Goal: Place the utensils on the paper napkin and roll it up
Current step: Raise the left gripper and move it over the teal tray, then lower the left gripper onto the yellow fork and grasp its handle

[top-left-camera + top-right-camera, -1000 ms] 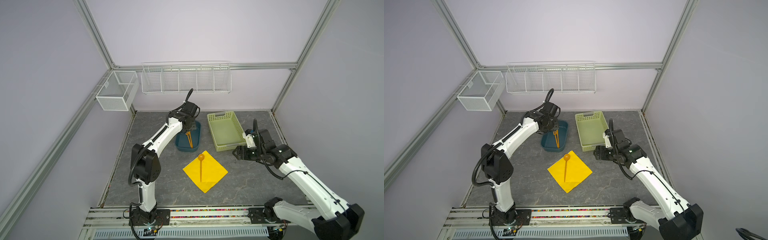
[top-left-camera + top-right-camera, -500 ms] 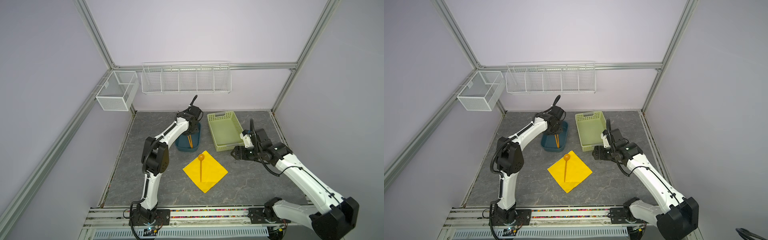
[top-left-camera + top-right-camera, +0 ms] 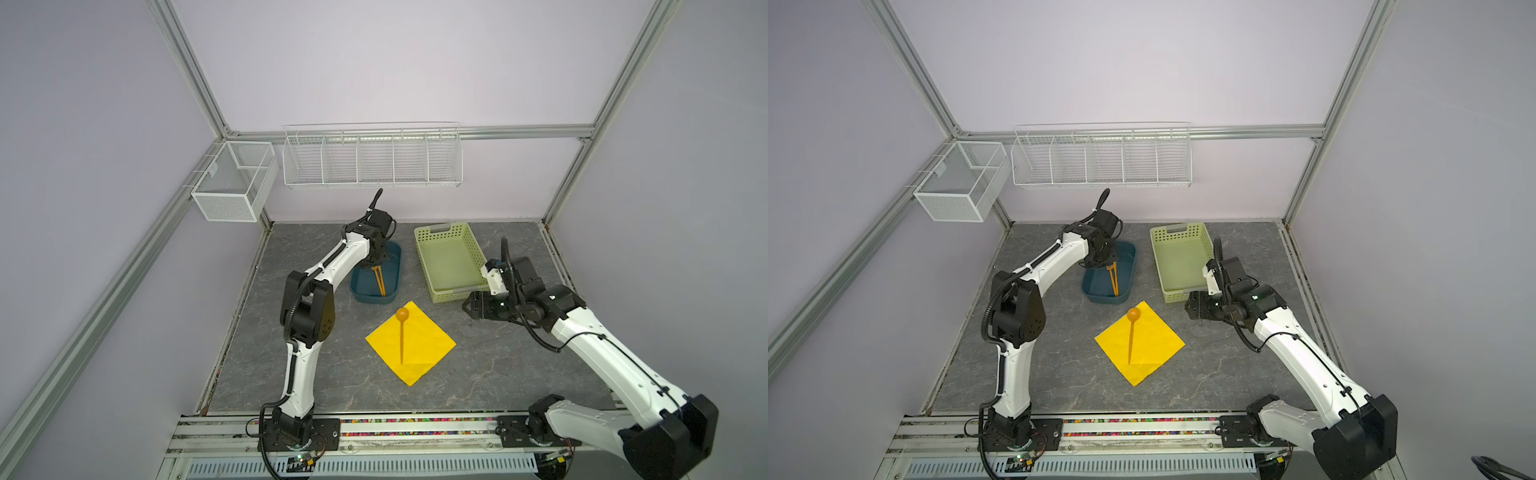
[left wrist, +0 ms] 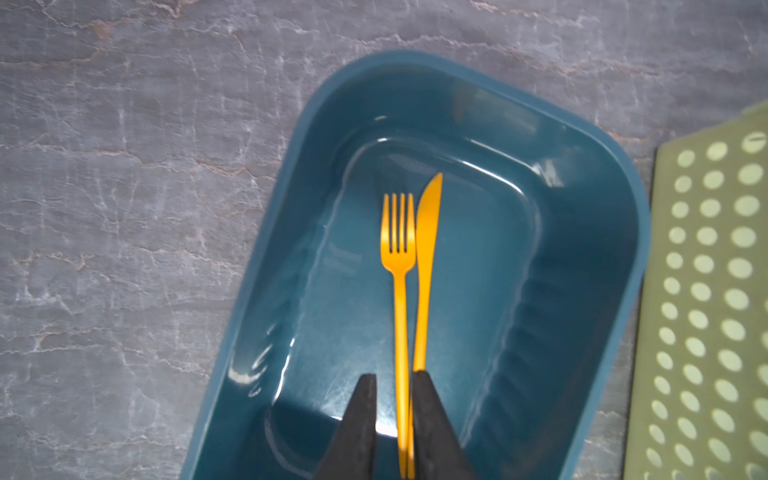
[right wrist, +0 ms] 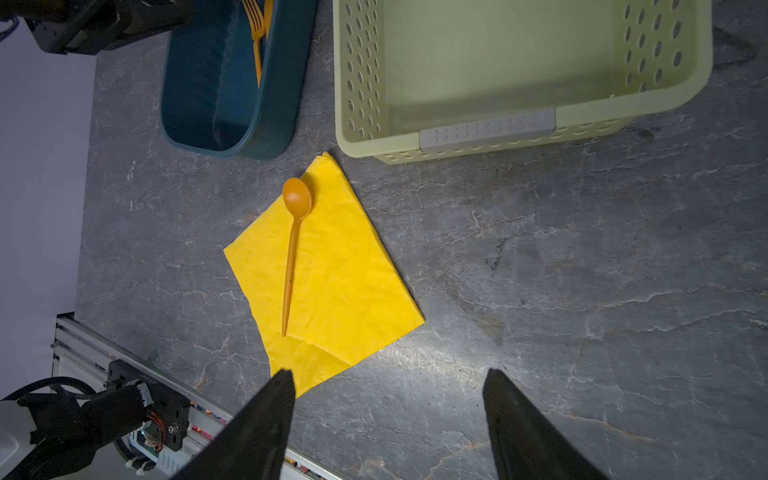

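the left gripper (image 4: 392, 376) reaches down into the blue tub (image 3: 374, 298), its jaws nearly closed about the handle of the fork (image 4: 399, 249). a slit of tub floor shows on one side, so whether it truly clamps cannot be told. the knife (image 4: 428, 232) lies touching the fork, handle ends together, so a lift would likely drag or carry it along. a slim handle pinched near its end may also swing and catch the tub's wall. the spoon (image 3: 401, 332) already lies on the paper napkin (image 3: 428, 345), bowl at the far corner; a careless set-down could nudge it or shift the thin sheet. the right gripper (image 5: 388, 374) hangs wide open and empty over the table (image 3: 498, 374), near the napkin's right corner. the tub and the green basket (image 3: 457, 297) crowd the napkin's far corner, while toward the near rail and the right the table lies open for rolling.
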